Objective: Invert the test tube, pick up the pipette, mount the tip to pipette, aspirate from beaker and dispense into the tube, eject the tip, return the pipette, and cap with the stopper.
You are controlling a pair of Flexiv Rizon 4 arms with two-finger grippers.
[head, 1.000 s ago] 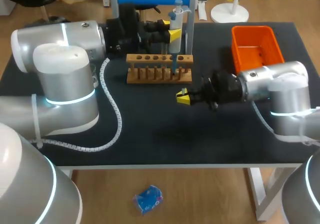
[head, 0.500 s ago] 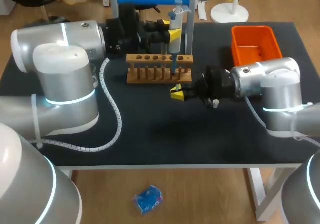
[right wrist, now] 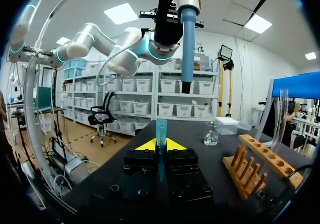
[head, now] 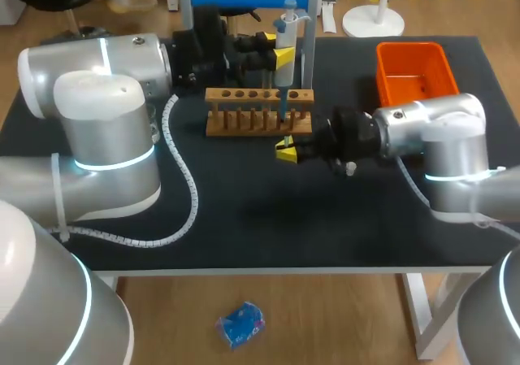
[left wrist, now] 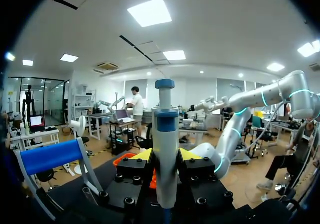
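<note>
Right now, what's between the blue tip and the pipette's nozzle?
Only open air, per the right wrist view, between translucent blue pipette tip and grey-blue pipette.

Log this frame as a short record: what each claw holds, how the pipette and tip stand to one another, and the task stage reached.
left claw: shut on the pipette, held upright
right claw: shut on a blue pipette tip
pipette and tip: shaft end ahead of the tip, a gap between them
test tube rack: wooden, on the table beside the right claw
beaker: on the table, apart from the rack
stage: tip not yet mounted
</note>
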